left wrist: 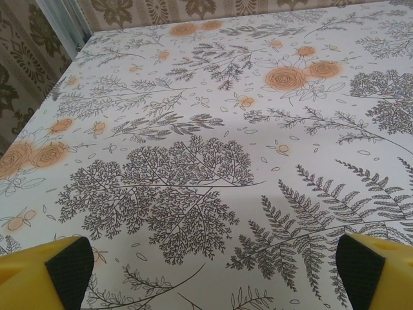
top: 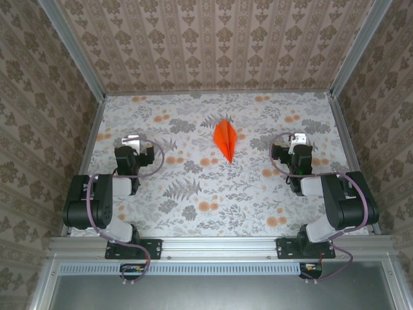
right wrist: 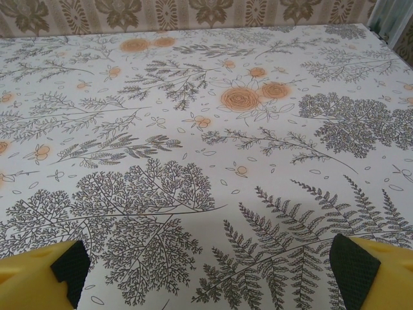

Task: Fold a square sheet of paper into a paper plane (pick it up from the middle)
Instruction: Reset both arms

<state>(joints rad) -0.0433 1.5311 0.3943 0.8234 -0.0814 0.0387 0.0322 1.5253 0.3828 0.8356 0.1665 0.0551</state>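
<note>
The square sheet of paper lies folded into a narrow, sharp-pointed orange paper plane (top: 224, 141) at the middle of the table, its tip toward the arms. My left gripper (top: 132, 139) rests well to its left and my right gripper (top: 298, 138) well to its right, neither touching it. In the left wrist view the left gripper (left wrist: 216, 278) is open, its yellow fingers (left wrist: 39, 274) with black pads wide apart over bare cloth. The right gripper (right wrist: 210, 274) is open too, with only printed cloth between its fingers (right wrist: 377, 274).
The table carries a floral cloth (top: 193, 206) with pale orange flower prints and grey ferns. Aluminium posts (top: 77, 58) and patterned walls (top: 213, 39) close the left, back and right sides. The arm bases sit on a rail (top: 213, 248) at the near edge.
</note>
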